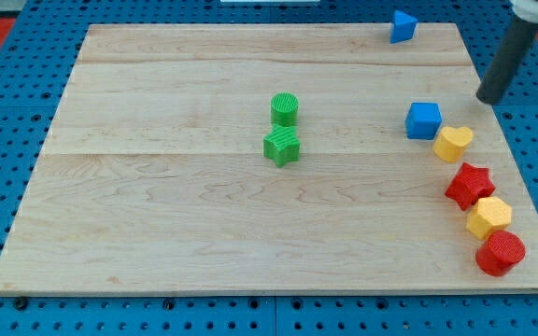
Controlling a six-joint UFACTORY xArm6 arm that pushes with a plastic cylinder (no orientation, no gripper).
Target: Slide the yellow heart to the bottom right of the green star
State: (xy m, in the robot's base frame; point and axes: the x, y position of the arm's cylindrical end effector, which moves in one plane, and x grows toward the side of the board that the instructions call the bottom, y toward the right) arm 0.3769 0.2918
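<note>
The yellow heart (453, 143) lies at the view's right, touching the lower right of a blue cube (424, 120). The green star (282, 147) sits near the board's middle, just below a green cylinder (285, 109). My tip (486, 99) is at the view's upper right, above and to the right of the yellow heart, apart from it.
A red star (470, 185), a yellow hexagon block (489, 217) and a red cylinder (501, 252) run in a line down the right edge below the heart. A blue triangle block (402, 27) sits at the board's top edge (269, 26).
</note>
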